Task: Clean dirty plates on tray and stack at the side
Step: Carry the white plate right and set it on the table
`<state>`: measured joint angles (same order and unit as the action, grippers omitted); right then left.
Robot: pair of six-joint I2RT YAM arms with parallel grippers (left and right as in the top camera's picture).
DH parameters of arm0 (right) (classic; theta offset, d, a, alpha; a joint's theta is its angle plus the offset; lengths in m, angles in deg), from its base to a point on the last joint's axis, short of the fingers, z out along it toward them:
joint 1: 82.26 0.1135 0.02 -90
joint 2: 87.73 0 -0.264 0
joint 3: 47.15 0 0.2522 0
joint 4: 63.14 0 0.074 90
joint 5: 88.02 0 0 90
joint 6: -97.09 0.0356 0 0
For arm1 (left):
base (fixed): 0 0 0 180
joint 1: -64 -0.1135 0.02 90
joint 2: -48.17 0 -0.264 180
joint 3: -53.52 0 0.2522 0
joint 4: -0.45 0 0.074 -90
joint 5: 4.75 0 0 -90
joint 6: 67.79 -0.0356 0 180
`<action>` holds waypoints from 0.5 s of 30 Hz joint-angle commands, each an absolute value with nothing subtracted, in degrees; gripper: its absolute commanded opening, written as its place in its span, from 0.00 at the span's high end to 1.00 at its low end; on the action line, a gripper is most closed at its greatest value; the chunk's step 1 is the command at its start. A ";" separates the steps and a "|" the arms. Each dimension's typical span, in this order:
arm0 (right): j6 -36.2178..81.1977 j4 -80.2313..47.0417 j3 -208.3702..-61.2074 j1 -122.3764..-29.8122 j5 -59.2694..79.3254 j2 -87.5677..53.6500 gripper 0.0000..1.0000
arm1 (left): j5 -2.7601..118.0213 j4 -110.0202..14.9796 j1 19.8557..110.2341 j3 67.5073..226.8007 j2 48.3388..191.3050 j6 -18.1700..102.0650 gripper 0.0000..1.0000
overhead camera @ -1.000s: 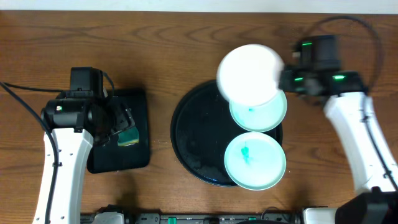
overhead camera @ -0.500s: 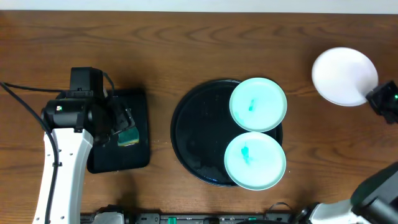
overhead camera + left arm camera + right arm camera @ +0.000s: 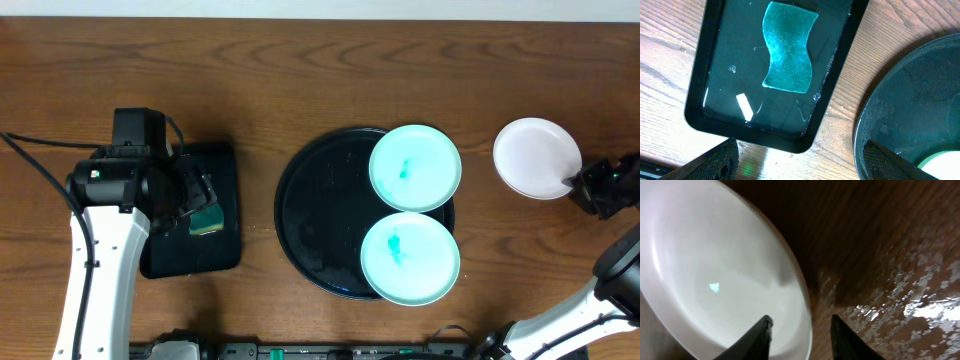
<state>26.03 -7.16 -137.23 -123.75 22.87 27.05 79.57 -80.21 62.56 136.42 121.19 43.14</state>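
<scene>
1. At the far left, the left gripper (image 3: pixel 800 144) is hanging over the rectangular tray (image 3: pixel 715 65). Its fingers are standing wide apart and gripping nothing.
2. A teal sponge (image 3: pixel 789 54) is lying flat inside that rectangular tray, in a thin film of water. From overhead the gripper is hiding part of it.
3. The wooden table (image 3: pixel 300 60) is carrying everything, and the rectangular tray is sitting well apart from the round one.
4. The round black tray (image 3: pixel 320 215) is resting at the middle of the table. Its left half is lying bare and is glistening with wet specks.
5. Two mint plates are occupying the tray's right half, the farther plate (image 3: pixel 415 167) behind the nearer plate (image 3: pixel 410 258).
   - Each is showing a small teal smear at its centre.
   - Their rims are meeting, though I cannot tell whether one is overlapping the other.
   - Both are reaching slightly past the tray's rim on the right.
6. The white plate (image 3: pixel 537 157) is lying on the table to the right of the tray, clear of it and of the two mint plates. It is showing no smear.
7. The right gripper (image 3: pixel 801 322) is sitting at the white plate's right-hand edge.
   - Its fingers are straddling the rim, one over the plate's inner slope and one outside it.
   - They are standing narrowly parted, with a gap showing on each side of the rim, so they are not pinching the plate.
8. In the right wrist view, the wood beside the white plate is shining with patches of reflected light.
</scene>
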 commanded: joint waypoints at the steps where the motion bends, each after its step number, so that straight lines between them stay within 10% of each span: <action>1: 25.22 -6.03 -137.42 -123.78 25.95 24.71 0.58 | 79.71 -80.29 62.56 136.84 120.95 42.79 0.20; 4: 24.35 -4.58 -137.42 -123.34 26.56 20.91 0.56 | 79.71 -80.29 62.56 136.84 120.95 42.79 0.20; 5: 22.88 -4.08 -137.42 -122.94 27.02 19.23 0.44 | 79.68 -80.29 62.56 136.84 120.95 42.79 0.20; 6: 20.98 -3.67 -137.42 -122.31 27.87 17.02 0.05 | 79.71 -80.29 62.56 136.84 120.95 42.79 0.20; 15: 18.62 -0.89 -137.40 -109.98 29.03 -4.12 0.12 | 79.68 -80.32 62.56 136.84 120.95 42.81 0.20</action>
